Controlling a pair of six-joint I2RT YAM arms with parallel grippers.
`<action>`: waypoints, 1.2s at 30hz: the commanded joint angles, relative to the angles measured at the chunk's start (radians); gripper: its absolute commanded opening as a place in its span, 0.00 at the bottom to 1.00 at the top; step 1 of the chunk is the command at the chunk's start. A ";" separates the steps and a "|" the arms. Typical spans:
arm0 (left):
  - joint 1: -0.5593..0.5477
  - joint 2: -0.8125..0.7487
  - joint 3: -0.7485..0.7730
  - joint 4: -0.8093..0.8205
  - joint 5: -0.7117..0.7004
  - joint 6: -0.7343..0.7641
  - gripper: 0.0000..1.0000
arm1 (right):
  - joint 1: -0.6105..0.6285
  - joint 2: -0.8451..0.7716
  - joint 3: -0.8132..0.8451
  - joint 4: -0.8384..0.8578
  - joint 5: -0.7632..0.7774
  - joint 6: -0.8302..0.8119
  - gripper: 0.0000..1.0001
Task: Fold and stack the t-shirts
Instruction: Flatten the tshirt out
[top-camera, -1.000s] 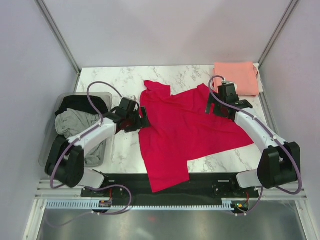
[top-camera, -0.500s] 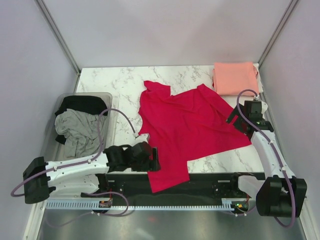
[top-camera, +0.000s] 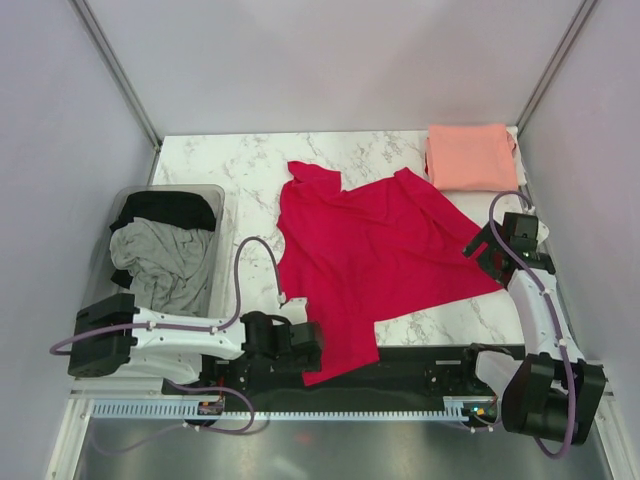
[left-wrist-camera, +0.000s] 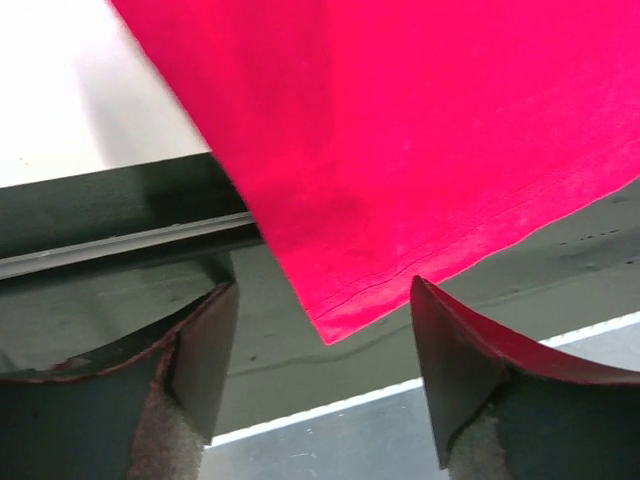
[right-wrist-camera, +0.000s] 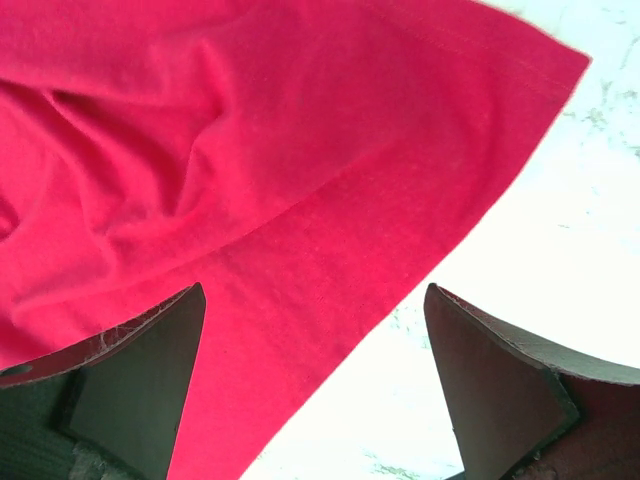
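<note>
**A:** What colour is the big shirt spread mid-table?

**B:** The red t-shirt (top-camera: 370, 260) is a plain bright crimson with no print. The left wrist view shows its hem stitched in the same red.

**A:** And the folded one at the far right corner?

**B:** That pink t-shirt (top-camera: 470, 157) is a plain salmon.

**A:** What about the left side?

**B:** The bin (top-camera: 217, 255) is clear plastic. It holds a plain grey t-shirt (top-camera: 160, 265) on the near side and a black t-shirt (top-camera: 165, 208) on the far side.

**A:** And the table?

**B:** The table (top-camera: 240, 165) is white marble pattern with thin grey veins.

**A:** The robot?

**B:** The left arm (top-camera: 180, 330) and right arm (top-camera: 535, 300) have white shells and black joints. Each carries a purple cable (top-camera: 250, 240).
</note>
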 joint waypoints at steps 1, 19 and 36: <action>-0.011 0.042 -0.012 0.098 -0.021 -0.071 0.74 | -0.041 -0.029 0.001 0.010 -0.047 -0.007 0.98; -0.009 -0.007 0.055 -0.062 -0.157 -0.060 0.02 | -0.213 0.057 -0.050 0.076 -0.111 -0.016 0.95; 0.064 -0.332 0.023 -0.293 -0.286 -0.120 0.02 | -0.389 0.168 -0.141 0.138 -0.013 0.081 0.79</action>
